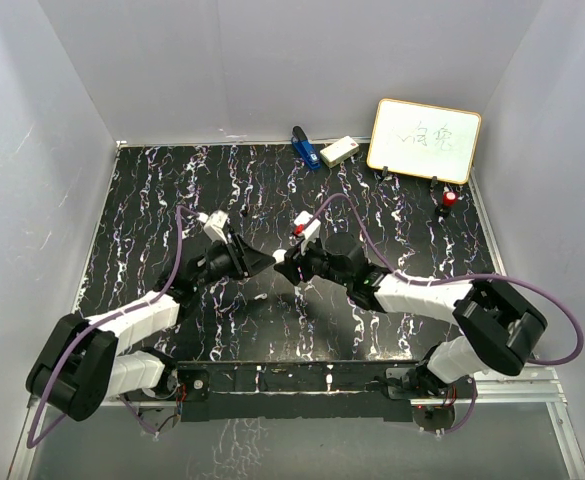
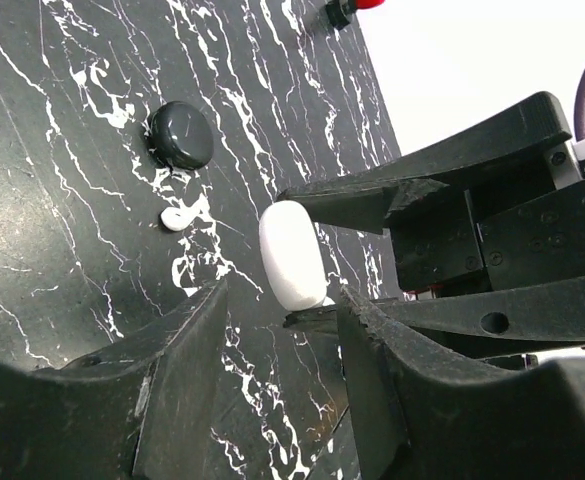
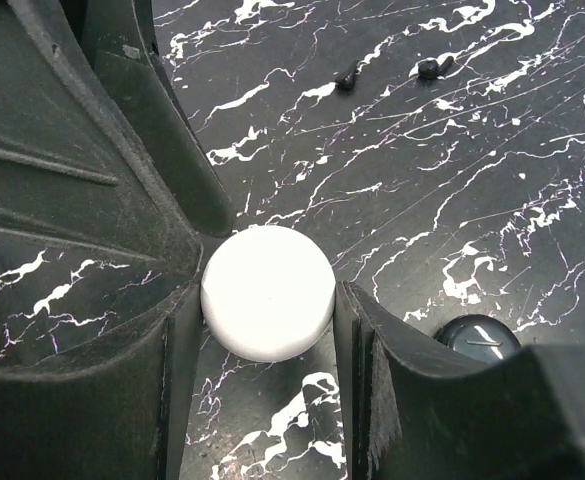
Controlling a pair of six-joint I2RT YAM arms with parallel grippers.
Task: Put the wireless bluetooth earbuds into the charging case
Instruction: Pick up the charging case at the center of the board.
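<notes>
- Fingers of my right gripper (image 3: 267,300) are closed on the white round charging case (image 3: 268,285), one on each side, in the middle of the right wrist view.
- My left gripper (image 2: 284,300) has its fingers partly open and holds nothing. The case sits just past their tips.
- I see one tiny white earbud (image 2: 175,217) lying on the black table (image 2: 72,280), left of the case in the left wrist view.
- A black round thing (image 2: 180,135) lies just above the earbud, close but not touching.
- From the top, I see both arms meet in the middle of the table.
- At the upper right of that view stands a whiteboard (image 1: 424,140), with a small white box (image 1: 339,151) to its left.
</notes>
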